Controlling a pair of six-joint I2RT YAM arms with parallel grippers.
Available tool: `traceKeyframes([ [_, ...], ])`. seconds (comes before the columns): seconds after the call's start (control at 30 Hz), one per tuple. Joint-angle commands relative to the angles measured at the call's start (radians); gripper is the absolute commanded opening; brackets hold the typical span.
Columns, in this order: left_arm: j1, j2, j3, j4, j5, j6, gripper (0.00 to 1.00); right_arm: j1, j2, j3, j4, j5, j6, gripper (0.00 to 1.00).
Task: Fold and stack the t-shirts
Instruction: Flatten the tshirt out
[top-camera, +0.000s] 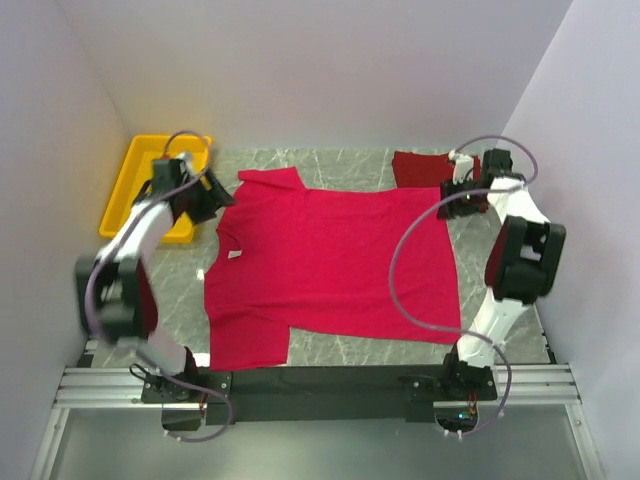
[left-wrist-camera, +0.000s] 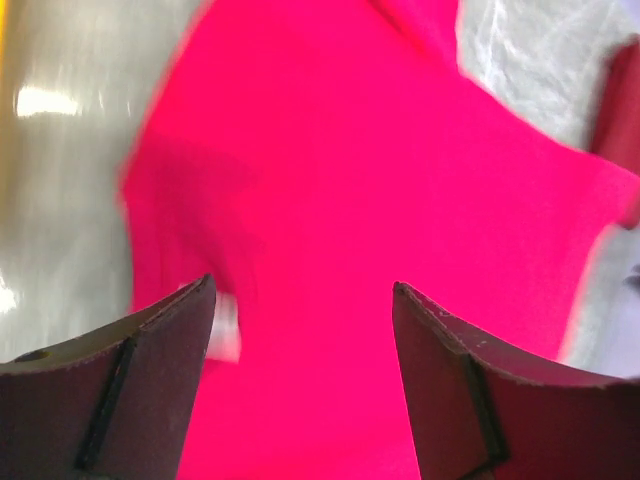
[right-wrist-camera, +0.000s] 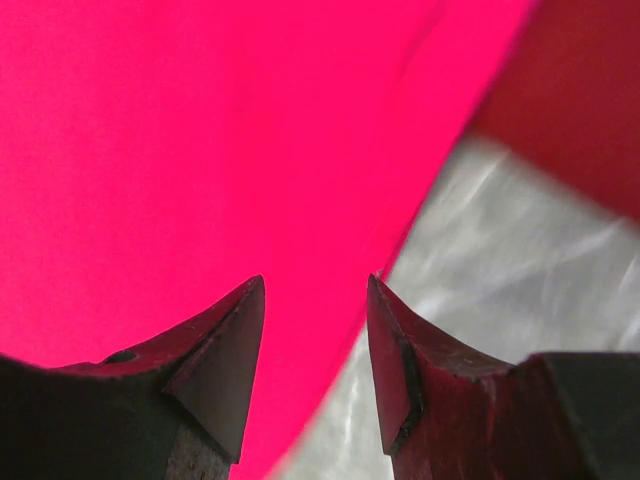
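The bright crimson-pink t-shirt lies spread flat across the table, its white neck label towards the left. My left gripper hovers over the shirt's far left shoulder, beside the upper sleeve. In the left wrist view that gripper stands open over pink cloth, with the label next to its left finger. My right gripper is at the shirt's far right corner. Seen from the wrist, it is open above the hem edge, holding nothing. The darker maroon t-shirt lies folded at the back right.
A yellow plastic tray stands at the back left, just behind the left gripper. White walls close in the table on three sides. Grey marble tabletop shows around the shirts, and the maroon shirt lies close to the right gripper.
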Motion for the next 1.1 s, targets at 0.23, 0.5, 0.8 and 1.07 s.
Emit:
traceKeyframes([
  [0.23, -0.041, 0.495, 0.484, 0.114, -0.015, 0.232, 0.75, -0.012, 0.328, 0.510, 0.056, 0.007, 0.523, 0.53],
  [0.5, -0.039, 0.645, 0.605, 0.127, 0.027, 0.227, 0.73, -0.009, 0.426, 0.582, 0.073, 0.036, 0.512, 0.53],
  [0.8, -0.039, 0.685, 0.643, 0.111, 0.031, 0.217, 0.73, -0.001, 0.500, 0.666, 0.050, 0.065, 0.509, 0.53],
  [1.07, -0.039, 0.662, 0.616, 0.101, 0.033, 0.212, 0.73, 0.000, 0.538, 0.726, 0.010, 0.091, 0.515, 0.53],
])
